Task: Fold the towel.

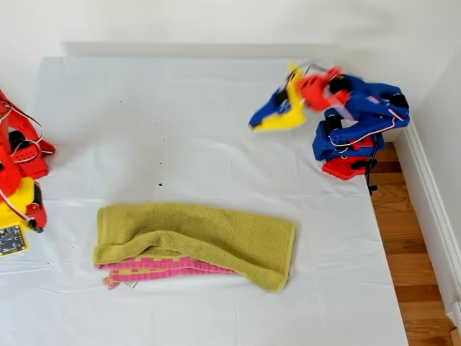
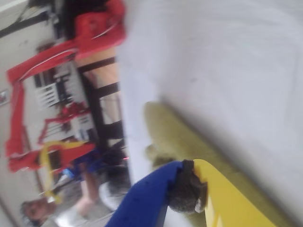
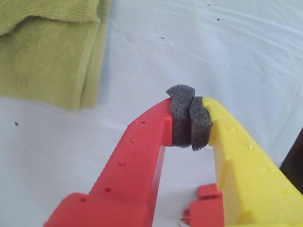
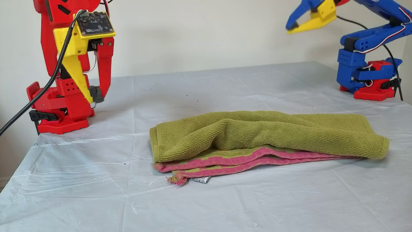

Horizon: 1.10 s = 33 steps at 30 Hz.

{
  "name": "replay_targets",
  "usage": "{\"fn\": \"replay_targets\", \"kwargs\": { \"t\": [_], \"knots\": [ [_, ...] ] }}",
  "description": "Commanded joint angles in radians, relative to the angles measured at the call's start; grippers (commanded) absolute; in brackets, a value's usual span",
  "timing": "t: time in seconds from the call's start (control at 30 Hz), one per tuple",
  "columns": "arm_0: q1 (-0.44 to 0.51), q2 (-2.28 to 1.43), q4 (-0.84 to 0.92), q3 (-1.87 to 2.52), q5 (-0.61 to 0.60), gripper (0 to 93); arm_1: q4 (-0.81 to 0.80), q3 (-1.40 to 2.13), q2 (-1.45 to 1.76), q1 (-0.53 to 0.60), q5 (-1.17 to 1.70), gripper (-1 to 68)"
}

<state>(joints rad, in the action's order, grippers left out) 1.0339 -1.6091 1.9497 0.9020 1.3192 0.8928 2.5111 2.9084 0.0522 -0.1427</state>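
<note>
The yellow-green towel (image 1: 194,241) lies folded over on the white-covered table (image 1: 216,122), its pink hems (image 4: 225,162) showing along the near edge in the other view. My first gripper (image 1: 253,124), blue and yellow, hangs in the air far from the towel at the exterior view's upper right; it is shut with its foam pads (image 2: 187,189) together and nothing held. My second gripper (image 3: 191,123), red and yellow, is shut on nothing, pads pressed together just above the tablecloth. It sits beside its red base (image 4: 61,119), apart from the towel (image 3: 47,52).
The blue arm's base (image 1: 349,162) stands at the table's edge on the exterior view's right, next to a wooden floor (image 1: 410,252) and a wall. A person (image 2: 71,208) shows blurred beyond the table in the first wrist view. A black cable (image 4: 38,93) hangs by the red arm.
</note>
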Motion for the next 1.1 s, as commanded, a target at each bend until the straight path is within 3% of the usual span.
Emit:
{"fn": "replay_targets", "kwargs": {
  "t": [0.0,0.07,0.23,0.47,0.53,0.8,0.97,1.07],
  "knots": [
    [-0.034,-0.071,-0.02,-0.009,-0.078,1.5,-0.029,0.38,0.445,-0.02,-0.017,0.2],
    [-0.04,-0.078,-0.023,-0.002,-0.095,1.5,0.02,0.471,0.528,-0.018,-0.018,0.2],
    [-0.067,-0.138,-0.101,0.075,-0.192,1.5,-0.049,0.646,0.551,0.012,0.021,0.2],
    [-0.114,-0.133,-0.169,0.1,-0.43,1.5,-0.014,0.637,0.549,-0.078,0.014,0.2],
    [-0.118,-0.147,-0.202,0.137,-0.471,1.4,0.084,0.609,0.549,-0.135,-0.052,0.2],
    [-0.129,-0.377,-0.365,0.448,-0.483,1.4,0.133,0.546,0.549,-0.055,-0.107,0.2],
    [-0.152,-0.462,-0.469,0.565,-0.509,1.4,0.074,0.626,0.549,-0.16,-0.31,0.2],
    [-0.17,-0.457,-0.503,0.558,-0.549,1.4,0.063,0.63,0.549,-0.086,-0.345,0.1]
  ]
}}
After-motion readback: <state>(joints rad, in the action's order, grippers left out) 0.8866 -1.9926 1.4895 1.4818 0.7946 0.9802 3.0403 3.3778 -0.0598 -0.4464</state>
